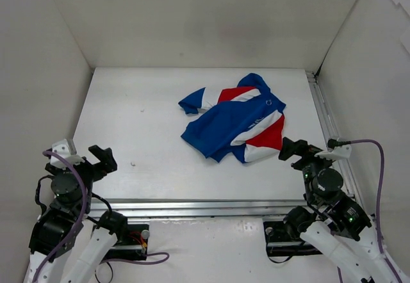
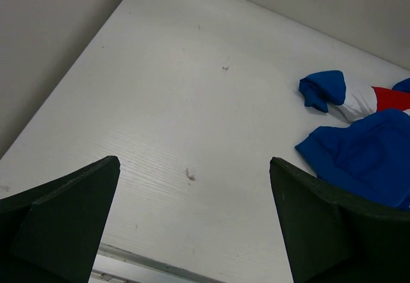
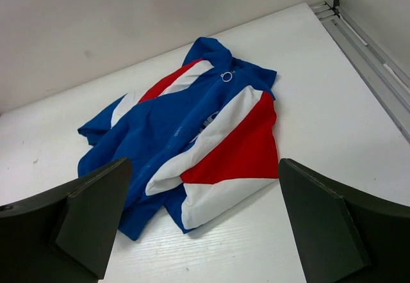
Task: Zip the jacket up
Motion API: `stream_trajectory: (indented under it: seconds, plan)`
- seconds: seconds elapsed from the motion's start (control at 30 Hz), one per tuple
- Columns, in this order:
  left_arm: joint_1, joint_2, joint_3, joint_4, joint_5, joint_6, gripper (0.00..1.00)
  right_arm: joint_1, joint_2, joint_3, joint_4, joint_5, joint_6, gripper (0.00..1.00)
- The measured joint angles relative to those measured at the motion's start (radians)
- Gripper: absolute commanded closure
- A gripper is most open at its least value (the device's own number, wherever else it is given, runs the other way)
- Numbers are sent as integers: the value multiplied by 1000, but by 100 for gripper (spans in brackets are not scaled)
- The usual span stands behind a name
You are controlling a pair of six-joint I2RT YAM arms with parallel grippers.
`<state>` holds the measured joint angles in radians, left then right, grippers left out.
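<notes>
The blue jacket [image 1: 234, 120] with red and white panels lies crumpled on the white table, right of centre and towards the back. In the right wrist view the jacket [image 3: 186, 136] fills the middle, with a small metal ring [image 3: 227, 76] near its collar. Part of it also shows in the left wrist view [image 2: 368, 148] at the right edge. My right gripper [image 1: 291, 150] is open and empty, just right of and nearer than the jacket's red and white side. My left gripper [image 1: 96, 161] is open and empty at the near left, far from the jacket.
White walls enclose the table [image 1: 141, 123] on three sides. A metal rail [image 1: 323, 113] runs along the right edge and another [image 1: 192, 204] along the near edge. A small dark speck [image 1: 132, 164] lies on the table near my left gripper.
</notes>
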<state>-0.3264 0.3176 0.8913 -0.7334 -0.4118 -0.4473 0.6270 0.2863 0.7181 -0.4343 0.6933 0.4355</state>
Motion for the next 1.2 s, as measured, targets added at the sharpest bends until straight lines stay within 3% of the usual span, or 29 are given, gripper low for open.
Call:
stream_trajectory:
  seconds: [0.23,1.2]
  plan:
    - [0,-10,-1,0,-62,-3,1,1,-4,-16,-6,24,11,2]
    - [12,40,-4,2,-69,-11,1,2,23,-16,-6,47,10,2]
